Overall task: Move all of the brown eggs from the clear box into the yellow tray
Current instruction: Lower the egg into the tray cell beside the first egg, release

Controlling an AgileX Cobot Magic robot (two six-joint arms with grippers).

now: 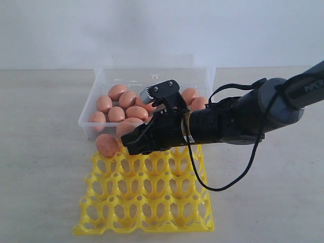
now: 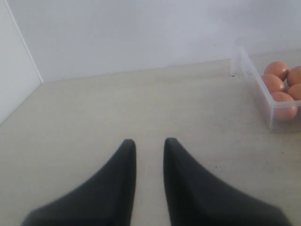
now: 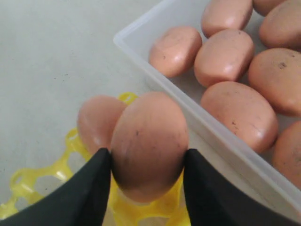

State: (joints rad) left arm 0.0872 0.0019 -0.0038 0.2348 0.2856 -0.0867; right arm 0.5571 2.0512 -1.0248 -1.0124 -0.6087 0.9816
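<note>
The right gripper [image 3: 146,159] reaches in from the right of the exterior frame to its centre, its black fingers [image 3: 89,188] clamped on either side of one brown egg [image 3: 148,141]. That egg hangs over the back left corner of the yellow tray [image 1: 144,229], close to the near wall of the clear box [image 1: 202,81]. Just beside it, a second egg [image 1: 107,145] sits in the tray's back left corner cup; the other cups in view are bare. The tray lies in the lower centre of the exterior frame, and the box lies just behind it in the upper centre. In the box the other eggs [image 1: 127,99] lie bunched together, mostly toward its left side, with two near its right wall. A black cable [image 1: 238,179] loops down from the right arm over the table [image 1: 273,202]. The left gripper [image 2: 146,143] shows only in its own wrist view, above bare table with a corner of the box off to one side; its fingers stand a little apart with nothing between them.
</note>
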